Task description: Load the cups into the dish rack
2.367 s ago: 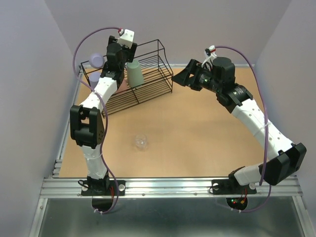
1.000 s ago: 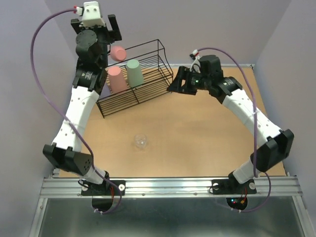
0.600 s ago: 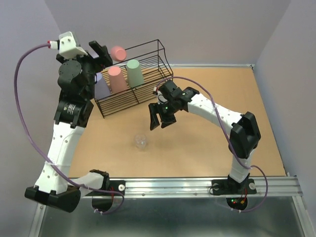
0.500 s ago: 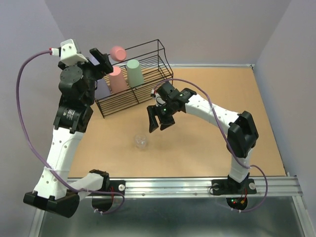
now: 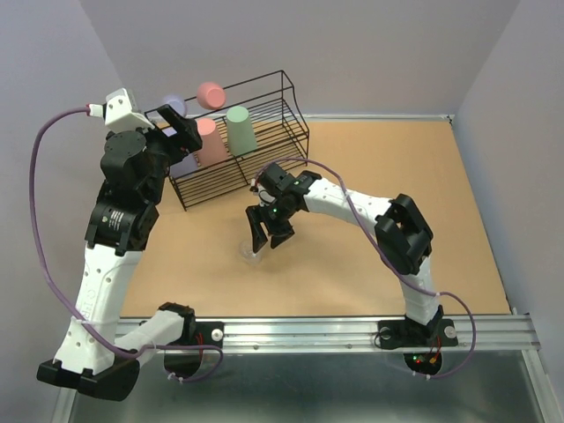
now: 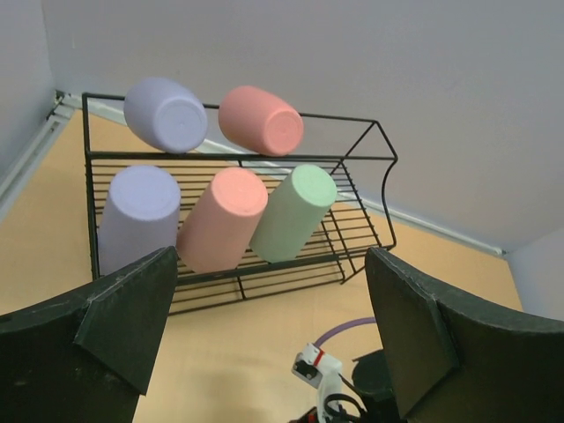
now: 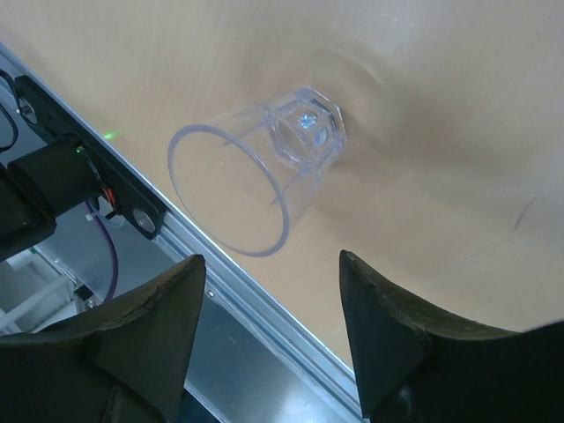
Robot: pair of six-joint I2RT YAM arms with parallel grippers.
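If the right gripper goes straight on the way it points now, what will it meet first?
Most likely the clear cup, standing on the table just ahead of the right gripper; its jaws are open.

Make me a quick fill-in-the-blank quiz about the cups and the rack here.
1. The rack holds ____ cups.
2. The green cup sits on its ____ tier.
3. The right gripper, jaws open, is above the ____ cup on the table.
Missing words: five; lower; clear.
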